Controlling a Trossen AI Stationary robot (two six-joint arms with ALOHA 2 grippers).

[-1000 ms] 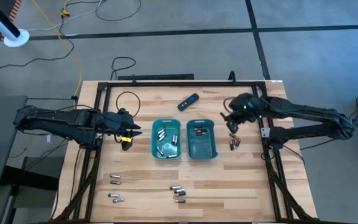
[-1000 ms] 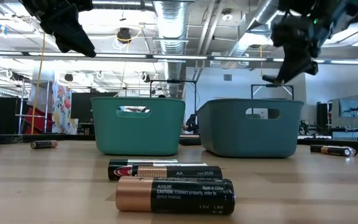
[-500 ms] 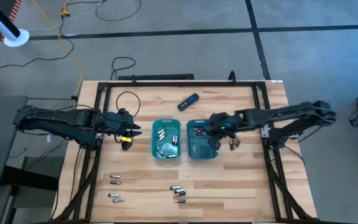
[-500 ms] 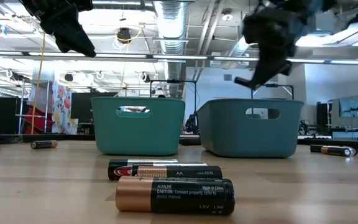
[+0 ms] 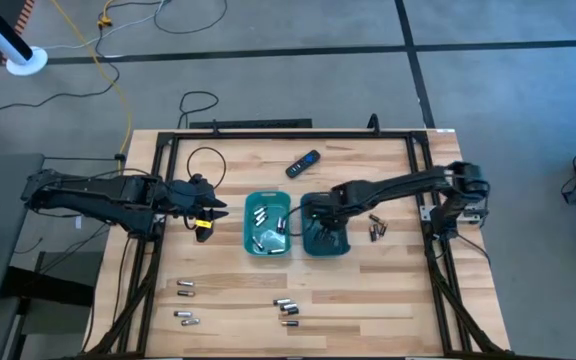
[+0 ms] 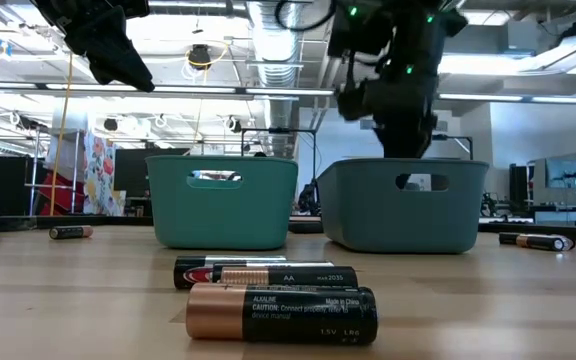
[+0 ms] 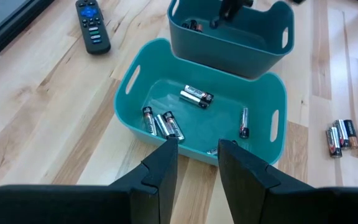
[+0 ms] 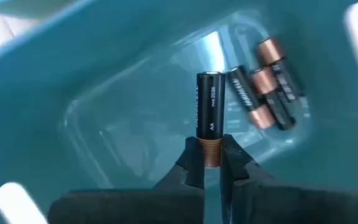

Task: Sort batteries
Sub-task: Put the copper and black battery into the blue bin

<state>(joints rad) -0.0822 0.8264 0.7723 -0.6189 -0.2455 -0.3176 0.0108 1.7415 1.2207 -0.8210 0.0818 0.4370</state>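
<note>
Teal right-hand tray (image 5: 342, 245) lies beneath the right gripper (image 8: 211, 163), whose fingers pinch the coppery end of a battery (image 8: 207, 112), black body pointing into the tray. Three like batteries (image 8: 263, 93) lie on the floor beyond. Left gripper (image 7: 196, 163) waits, parted, beside the left tray (image 7: 278, 140).

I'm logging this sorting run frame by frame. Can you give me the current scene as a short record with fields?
left tool: open, waiting beside the left teal tray
right tool: shut on a dark battery, held above the right teal tray
right tray contents: dark, coppery-ended batteries
left tray contents: several batteries
loose on table: battery groups at the front and right
other: black remote
</note>
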